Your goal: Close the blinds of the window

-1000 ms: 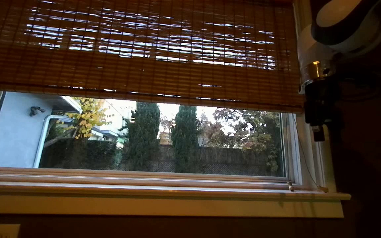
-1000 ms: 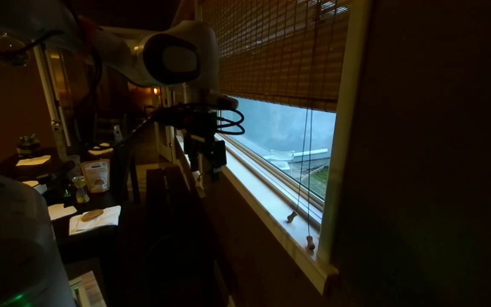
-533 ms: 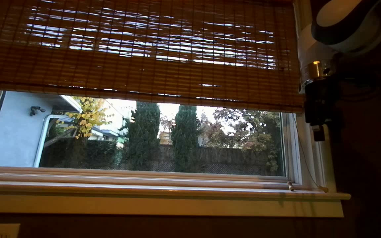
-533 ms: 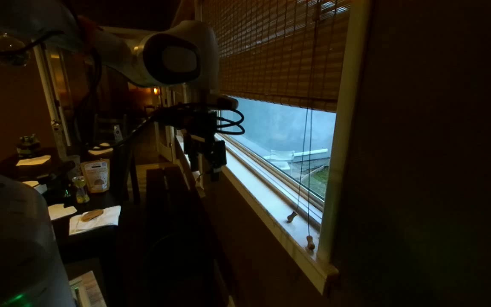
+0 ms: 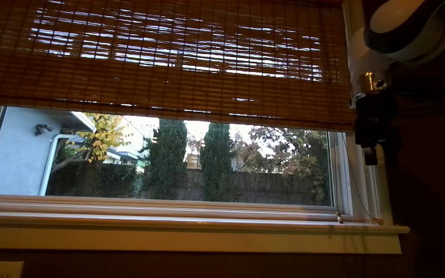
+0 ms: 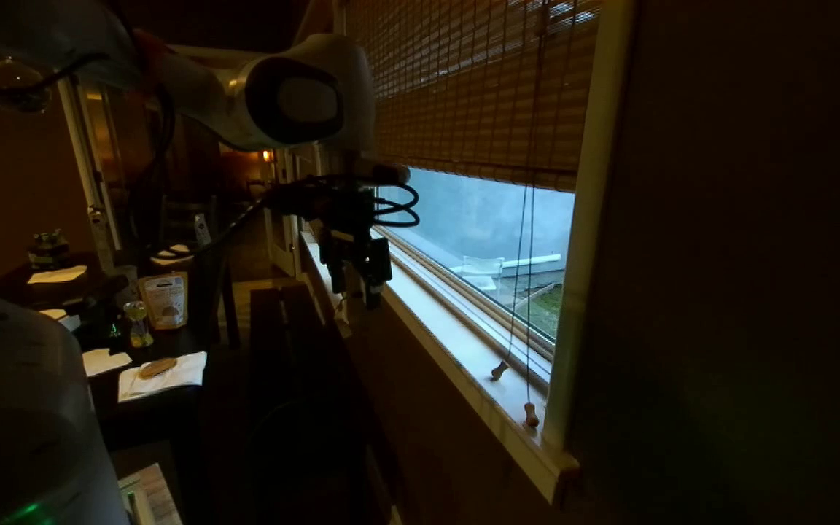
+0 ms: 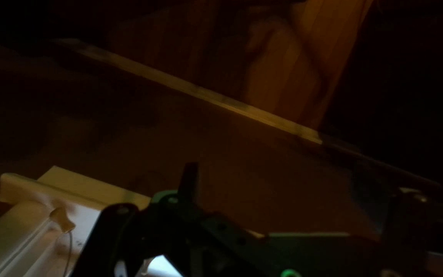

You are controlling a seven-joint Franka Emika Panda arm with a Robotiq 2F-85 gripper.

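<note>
In an exterior view I see the tool [image 6: 355, 297] hanging, spread wide; at one o'clock from it, the brown blind [image 6: 464, 117] hangs partway down the window [image 6: 456, 211]. Outside, at six o'clock from the blind, stand trees [image 5: 170, 158].

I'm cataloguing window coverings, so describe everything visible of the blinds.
The blinds look like brown woven reed: thin horizontal slats crossed by dark vertical lines, light glinting through above a denser bottom band. They hang partly lowered, leaving the lower window uncovered; their top is out of frame. Two cords hang in front, ending in knobs. Whether the arm touches them, I cannot tell.
</note>
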